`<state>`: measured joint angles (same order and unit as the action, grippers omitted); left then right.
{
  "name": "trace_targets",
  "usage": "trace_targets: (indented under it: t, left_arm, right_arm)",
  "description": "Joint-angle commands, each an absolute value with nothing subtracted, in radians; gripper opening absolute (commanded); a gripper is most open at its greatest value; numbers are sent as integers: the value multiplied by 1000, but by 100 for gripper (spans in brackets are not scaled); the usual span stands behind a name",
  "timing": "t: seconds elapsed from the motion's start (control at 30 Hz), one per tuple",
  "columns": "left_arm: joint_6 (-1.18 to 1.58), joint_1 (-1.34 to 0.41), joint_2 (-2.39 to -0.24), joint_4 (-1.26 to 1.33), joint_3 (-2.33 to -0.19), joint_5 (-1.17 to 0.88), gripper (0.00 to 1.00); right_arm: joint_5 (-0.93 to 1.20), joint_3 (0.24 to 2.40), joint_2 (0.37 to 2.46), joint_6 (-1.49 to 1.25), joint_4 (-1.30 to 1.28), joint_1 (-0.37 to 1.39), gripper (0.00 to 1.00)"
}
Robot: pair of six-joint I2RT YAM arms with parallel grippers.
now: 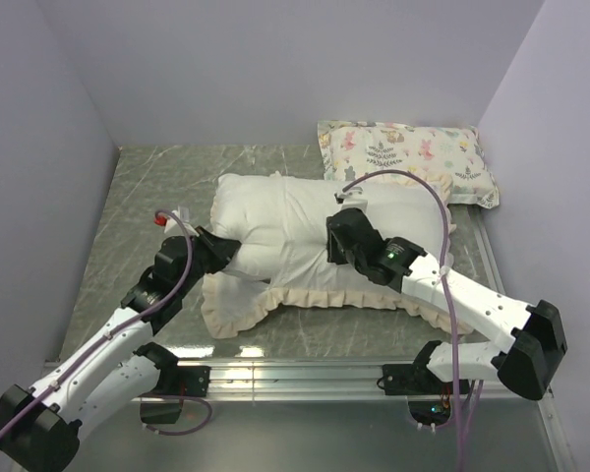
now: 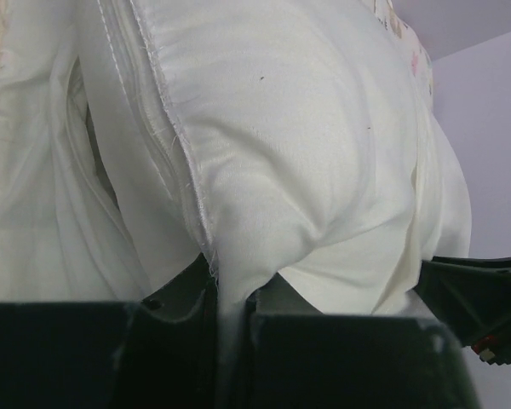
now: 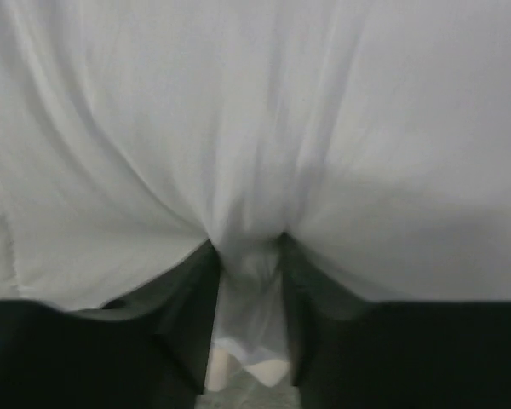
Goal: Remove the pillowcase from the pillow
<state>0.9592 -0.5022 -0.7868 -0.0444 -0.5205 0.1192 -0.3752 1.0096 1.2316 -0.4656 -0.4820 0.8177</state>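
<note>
The pillow [image 1: 295,221] lies plump on the desk [image 1: 143,206] with its long axis running side to side, one short end at the left hand [image 2: 232,294] and the other out past the right hand [image 3: 245,256]. The pillowcase [image 1: 310,297] is spread beneath it. Its cream ruffle and some of its white cloth show, fanning out along the pillow's near long edge, nearer the arm bases than either hand.

The left hand is clenched on a pinch of the pillow's white cloth at its left near corner. A raw stitched seam [image 2: 175,128] climbs away from just left of the fingers. The right hand is closing on a fold of the same white cloth on the pillow's upper face, about midway along its length. Cream ruffle and grey desk peep through below its fingers. A small printed pillow [image 1: 408,157] lies beyond the right hand, at the far right corner.
</note>
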Motion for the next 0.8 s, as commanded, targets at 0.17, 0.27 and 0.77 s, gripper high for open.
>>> trace_targets:
  t: [0.17, 0.27, 0.77]
  left_arm:
    - [911, -502, -713, -124, -702, 227, 0]
    - [893, -497, -704, -169, -778, 291, 1]
    - [812, -387, -672, -351, -1083, 309, 1]
  right_arm:
    - [-523, 985, 1079, -474, -557, 677, 4]
    - [-519, 983, 1046, -465, -575, 588, 1]
    - [-238, 916, 993, -451, -459, 230, 0]
